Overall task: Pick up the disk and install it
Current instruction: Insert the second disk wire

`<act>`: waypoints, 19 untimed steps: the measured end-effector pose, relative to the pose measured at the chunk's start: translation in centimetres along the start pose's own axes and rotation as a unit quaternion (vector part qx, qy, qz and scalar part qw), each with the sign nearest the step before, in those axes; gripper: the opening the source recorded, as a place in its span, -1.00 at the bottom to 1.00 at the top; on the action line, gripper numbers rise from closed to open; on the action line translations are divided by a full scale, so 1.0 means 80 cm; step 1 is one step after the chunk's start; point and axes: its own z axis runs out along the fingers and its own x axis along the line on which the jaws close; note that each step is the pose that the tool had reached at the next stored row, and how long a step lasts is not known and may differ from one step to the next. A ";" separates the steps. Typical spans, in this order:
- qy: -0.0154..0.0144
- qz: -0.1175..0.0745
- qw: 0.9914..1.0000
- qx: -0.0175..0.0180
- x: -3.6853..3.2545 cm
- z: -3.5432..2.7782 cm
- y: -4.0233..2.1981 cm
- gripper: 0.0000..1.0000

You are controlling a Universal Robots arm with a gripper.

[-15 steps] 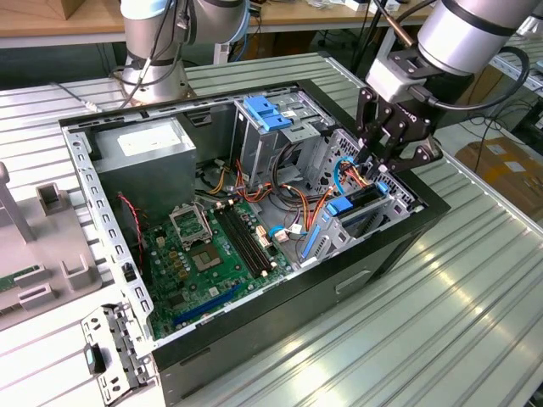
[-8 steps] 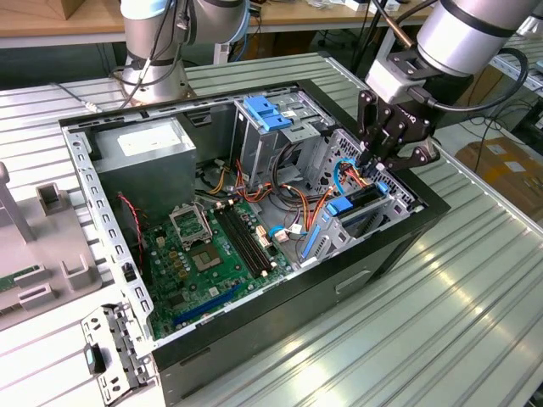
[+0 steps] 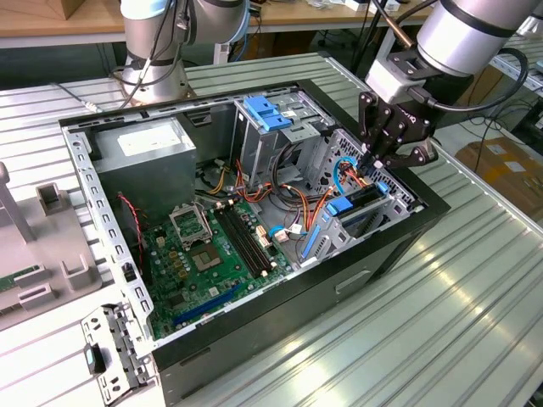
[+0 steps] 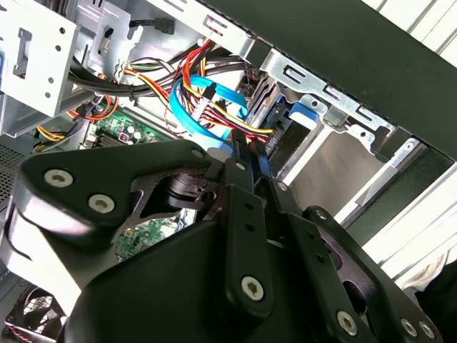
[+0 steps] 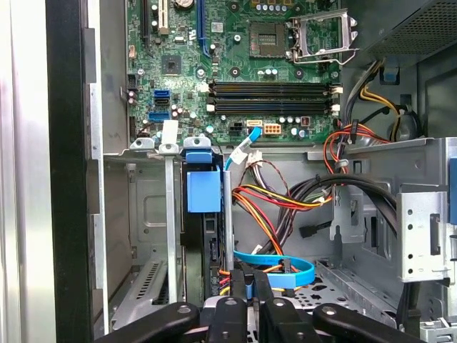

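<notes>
The disk (image 3: 363, 202) stands on edge in the drive bay at the open computer case's corner on the exterior view's right. Its bright blue carrier tab (image 5: 203, 191) and dark body sit between the bay's metal walls. My gripper (image 3: 374, 166) hangs just above the disk's far end, inside the case. In both wrist views its black fingers are pressed close together (image 5: 250, 282) beside the disk (image 4: 296, 114). A thin strip of blue shows at the fingertips (image 4: 246, 153); I cannot tell whether it is the disk's rail or the cable behind.
A light-blue data cable (image 5: 285, 266) and red, orange and yellow wires (image 5: 271, 204) cross right beside the fingers. The motherboard (image 3: 204, 254), grey power-supply box (image 3: 144, 157) and drive cage with its light-blue latch (image 3: 267, 113) fill the case. The black case rim (image 3: 416, 216) is close.
</notes>
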 end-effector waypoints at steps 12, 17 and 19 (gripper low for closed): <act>0.000 0.000 1.000 0.000 0.0143 0.0009 0.0003 -0.67; 0.000 0.000 1.000 0.000 0.0174 0.0038 0.0011 -0.67; 0.000 0.000 1.000 0.000 0.0184 0.0051 0.0013 -0.67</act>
